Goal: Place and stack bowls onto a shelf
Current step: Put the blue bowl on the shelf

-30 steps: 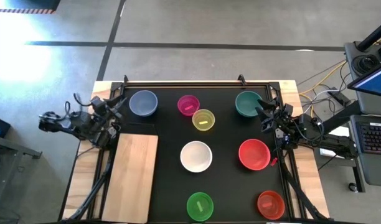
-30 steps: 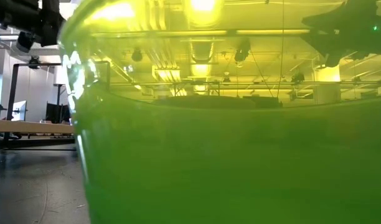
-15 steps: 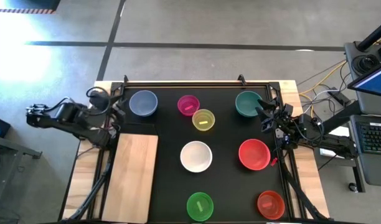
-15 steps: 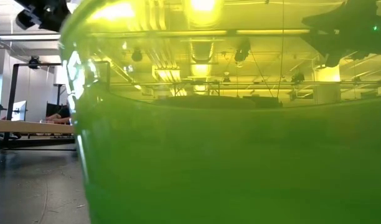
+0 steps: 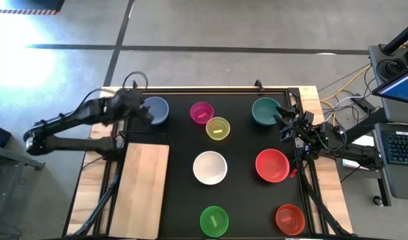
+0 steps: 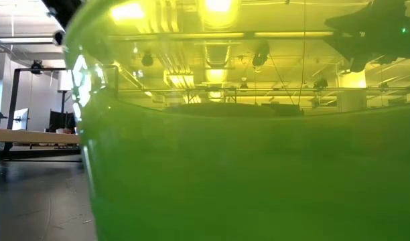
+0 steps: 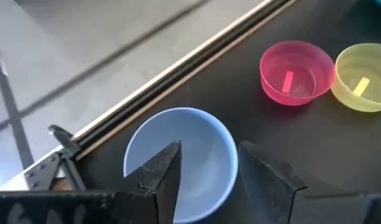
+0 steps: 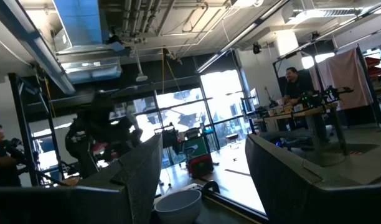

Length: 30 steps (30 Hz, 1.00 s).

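The left gripper (image 5: 143,111) hangs over the grey-blue bowl (image 5: 155,110) at the far left corner of the black mat (image 5: 241,143). In the left wrist view its fingers (image 7: 162,174) are spread apart with nothing between them, one above the inside of the grey-blue bowl (image 7: 181,158) and one outside the rim. I judge this is so a closing pinch can take the wall.

The shelf (image 5: 141,190) is a bare wooden board along the left edge of the mat, its long axis running from the near edge toward the far one, just beside this bowl, so the carry would be short.

All the bowls stand upright, mouths up (a round bowl has no long axis to speak of). The magenta bowl (image 5: 201,113) and yellow bowl (image 5: 217,128) touch near the far middle. The white bowl (image 5: 210,167) sits in the centre, the bright green bowl (image 5: 214,221) at the near edge.

The right gripper (image 5: 289,127) waits at the right edge beside the teal-green bowl (image 5: 266,111), fingers parted and empty.
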### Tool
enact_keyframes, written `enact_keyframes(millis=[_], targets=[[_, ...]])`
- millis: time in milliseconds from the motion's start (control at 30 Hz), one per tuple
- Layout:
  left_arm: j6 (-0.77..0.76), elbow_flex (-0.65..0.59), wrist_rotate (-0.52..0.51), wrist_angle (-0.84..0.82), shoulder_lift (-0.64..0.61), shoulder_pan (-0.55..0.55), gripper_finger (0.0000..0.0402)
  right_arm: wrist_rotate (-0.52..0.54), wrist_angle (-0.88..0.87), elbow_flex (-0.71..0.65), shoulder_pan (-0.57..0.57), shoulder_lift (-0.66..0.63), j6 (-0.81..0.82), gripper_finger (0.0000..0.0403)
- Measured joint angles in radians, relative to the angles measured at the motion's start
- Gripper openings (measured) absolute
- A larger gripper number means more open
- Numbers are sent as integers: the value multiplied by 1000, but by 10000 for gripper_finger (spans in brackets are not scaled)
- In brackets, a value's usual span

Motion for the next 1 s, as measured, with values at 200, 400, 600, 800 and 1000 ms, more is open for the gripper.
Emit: enact_keyframes(millis=[200, 400, 600, 800, 1000], targets=[[117, 14, 206, 35, 111, 214, 144, 0, 0, 0, 0, 0, 0, 219], [129, 14, 224, 54, 216, 273, 144, 0, 0, 0, 0, 0, 0, 219], [152, 14, 225, 88, 327, 277, 144, 0, 0, 0, 0, 0, 0, 219], [169, 14, 246, 114, 415, 279, 144, 0, 0, 0, 0, 0, 0, 219], [167, 14, 262, 118, 457, 279, 144, 0, 0, 0, 0, 0, 0, 219]])
